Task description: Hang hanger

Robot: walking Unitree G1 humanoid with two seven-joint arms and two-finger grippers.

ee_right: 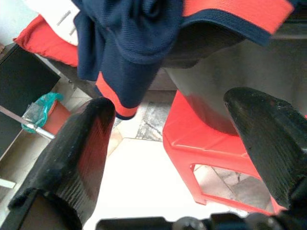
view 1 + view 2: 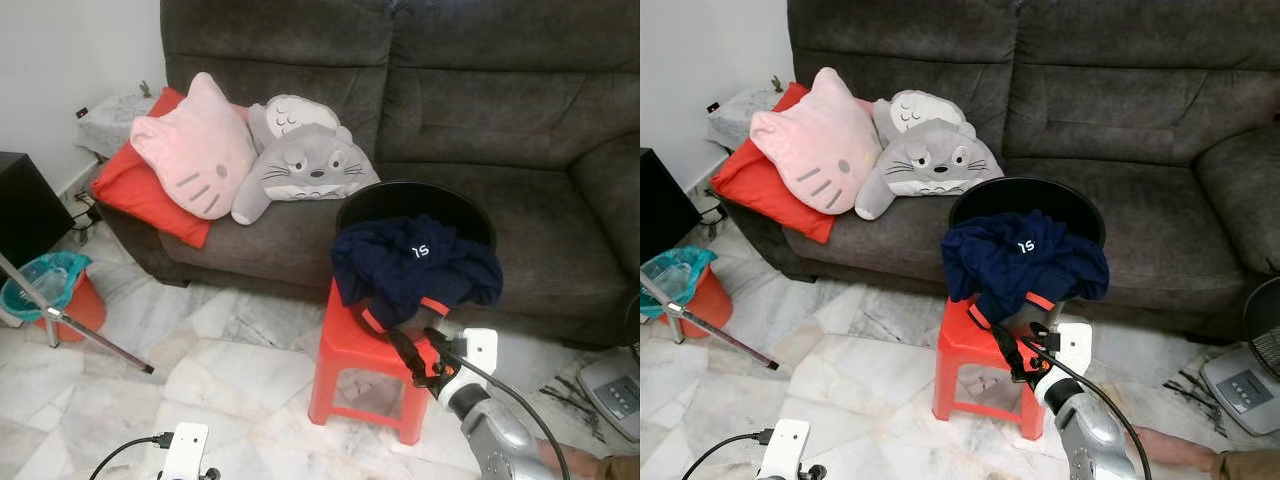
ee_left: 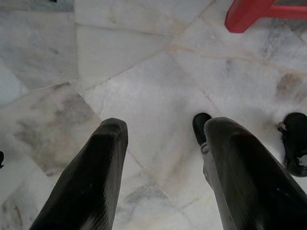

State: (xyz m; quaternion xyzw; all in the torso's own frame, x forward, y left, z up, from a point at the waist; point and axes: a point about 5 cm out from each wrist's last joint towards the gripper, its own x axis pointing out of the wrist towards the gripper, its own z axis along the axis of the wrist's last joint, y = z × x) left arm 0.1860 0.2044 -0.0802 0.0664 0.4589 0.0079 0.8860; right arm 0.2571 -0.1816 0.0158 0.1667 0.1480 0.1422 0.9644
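A navy shirt with orange trim (image 2: 415, 262) is draped over the rim of a black bucket (image 2: 400, 197). The bucket stands on a red plastic stool (image 2: 345, 345) in front of the sofa. My right gripper (image 2: 418, 345) is open at the stool's front right corner, just below the hanging shirt, with nothing between its fingers. From the right wrist, the shirt's hem (image 1: 120, 91) and the bucket's wall (image 1: 230, 62) lie close ahead of the fingers (image 1: 76, 148). My left gripper (image 3: 165, 127) hangs open over the marble floor, holding nothing. I see no hanger.
A dark grey sofa (image 2: 500, 110) carries a red cushion (image 2: 135, 190), a pink cat pillow (image 2: 195, 150) and a grey plush (image 2: 300, 165). At left stand an orange bin (image 2: 60, 290), a slanting metal rod (image 2: 80, 335) and a black cabinet (image 2: 25, 205). A fan base (image 2: 615, 390) and a person's arm (image 2: 600, 465) are at lower right.
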